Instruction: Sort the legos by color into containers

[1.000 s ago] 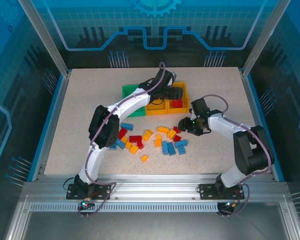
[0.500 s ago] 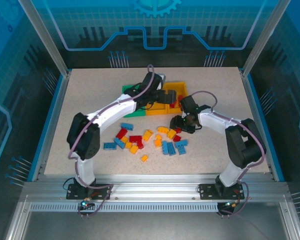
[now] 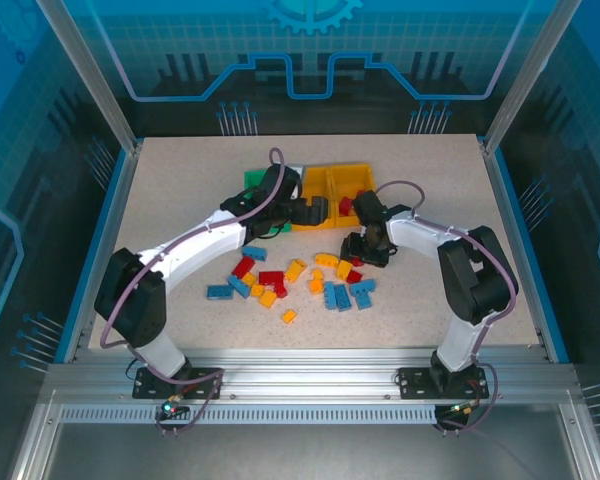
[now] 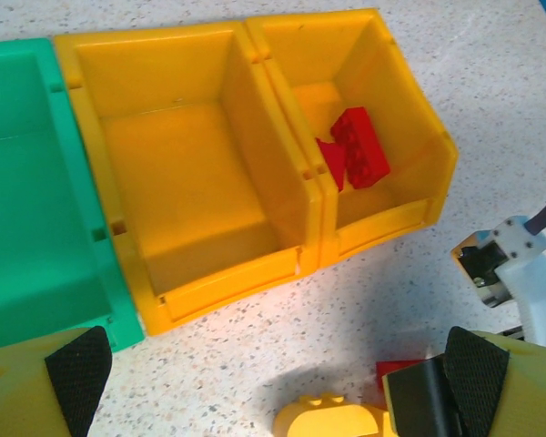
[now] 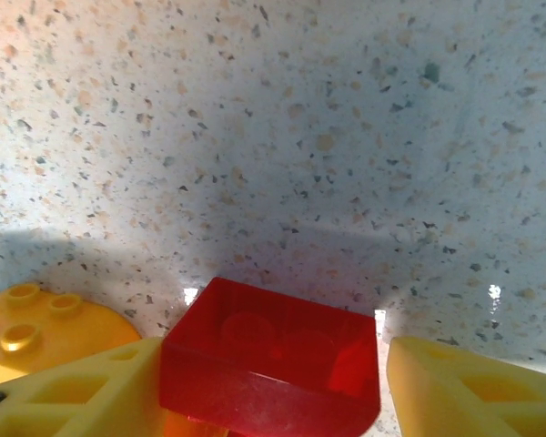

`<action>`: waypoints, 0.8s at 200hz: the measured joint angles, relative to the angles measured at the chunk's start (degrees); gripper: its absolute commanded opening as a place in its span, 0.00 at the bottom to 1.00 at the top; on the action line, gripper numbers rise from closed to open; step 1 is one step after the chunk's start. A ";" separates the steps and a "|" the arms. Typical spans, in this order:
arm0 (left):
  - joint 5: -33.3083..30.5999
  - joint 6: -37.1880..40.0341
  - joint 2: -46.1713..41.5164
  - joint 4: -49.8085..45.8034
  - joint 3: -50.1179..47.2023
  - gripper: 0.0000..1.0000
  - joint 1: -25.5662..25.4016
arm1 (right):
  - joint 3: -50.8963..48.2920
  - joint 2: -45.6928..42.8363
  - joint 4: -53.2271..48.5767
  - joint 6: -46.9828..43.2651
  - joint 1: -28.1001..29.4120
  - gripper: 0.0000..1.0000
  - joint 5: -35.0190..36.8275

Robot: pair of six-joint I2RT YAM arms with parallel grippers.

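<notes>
Three joined containers sit at the back: a green bin (image 4: pixel 27 228), an empty yellow middle bin (image 4: pixel 182 182) and a right yellow bin (image 4: pixel 409 173) holding two red legos (image 4: pixel 359 150). My left gripper (image 3: pixel 312 210) hangs open just in front of the bins, its black pads (image 4: pixel 77 364) wide apart over bare table, with a yellow lego (image 4: pixel 332 421) near it. My right gripper (image 3: pixel 365 250) is low on the table, open around a red lego (image 5: pixel 273 355); the left finger (image 5: pixel 82 391) touches it, while the right finger (image 5: pixel 473 382) stands slightly off.
Several red, blue and yellow legos (image 3: pixel 290 280) lie scattered across the table's middle, in front of both grippers. A round yellow piece (image 5: pixel 36 332) sits just left of the right gripper. The right arm's wrist (image 4: pixel 510 264) is close to the left gripper.
My left gripper has moved left from over the right yellow bin to the front of the middle yellow bin. My right gripper has shifted left and settled around the red lego.
</notes>
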 measured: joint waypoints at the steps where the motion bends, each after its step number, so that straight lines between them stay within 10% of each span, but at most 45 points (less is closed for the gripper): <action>1: -0.02 0.00 -0.02 -0.02 -0.02 0.99 0.02 | 0.02 0.00 -0.02 0.00 0.00 0.61 0.02; 66: -0.44 0.00 -1.84 0.68 -1.49 0.99 0.68 | 0.66 0.20 -0.31 0.96 0.09 0.42 1.44; 160: -2.58 0.00 -5.68 0.04 -8.24 0.99 1.33 | 10.54 -1.66 -4.57 -3.02 -1.11 0.43 2.78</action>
